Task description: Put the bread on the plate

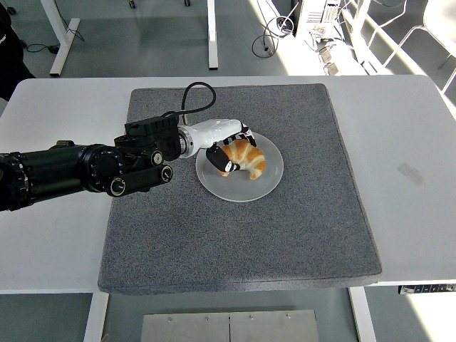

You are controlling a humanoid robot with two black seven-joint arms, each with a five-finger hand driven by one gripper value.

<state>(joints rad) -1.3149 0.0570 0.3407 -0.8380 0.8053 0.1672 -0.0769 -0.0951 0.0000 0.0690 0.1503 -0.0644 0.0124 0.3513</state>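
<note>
White table with grey mat across frame centre. Left arm enters from left edge, left hand just left of centre, fingers curled around the bread. Bread sits over the white plate, centre frame, upper half of plate.

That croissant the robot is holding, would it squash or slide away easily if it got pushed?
Probably soft: the croissant looks puffy and flaky, so the left hand gripping it could dent it. It seems light for its size. On the smooth white plate it might slide when nudged, but its curved shape shouldn't roll.
</note>
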